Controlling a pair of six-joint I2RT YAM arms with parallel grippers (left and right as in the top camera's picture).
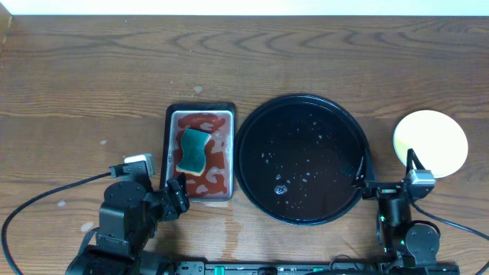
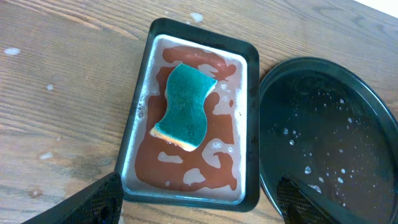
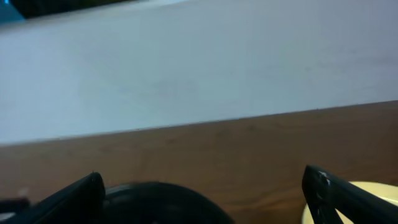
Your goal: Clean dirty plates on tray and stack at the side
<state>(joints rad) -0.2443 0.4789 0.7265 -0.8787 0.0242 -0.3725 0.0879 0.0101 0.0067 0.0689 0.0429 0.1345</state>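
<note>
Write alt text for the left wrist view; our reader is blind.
A teal sponge lies in a small metal tray of reddish liquid on a wooden table. Beside it sits a wet black round tray; the open left hand frames the bottom edge.

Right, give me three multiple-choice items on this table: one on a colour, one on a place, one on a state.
1. What colour is the plate to the right of the round black tray?
A. blue
B. pale yellow
C. red

2. Where does the sponge lie?
A. on the plate
B. in the small rectangular tray of red liquid
C. on the round black tray

3. What does the round black tray hold?
A. two plates
B. the sponge
C. only droplets

Key: 1 B, the plate shows pale yellow on the wood; 2 B, the sponge sits in the red liquid; 3 C, the black surface is bare but for droplets.
</note>
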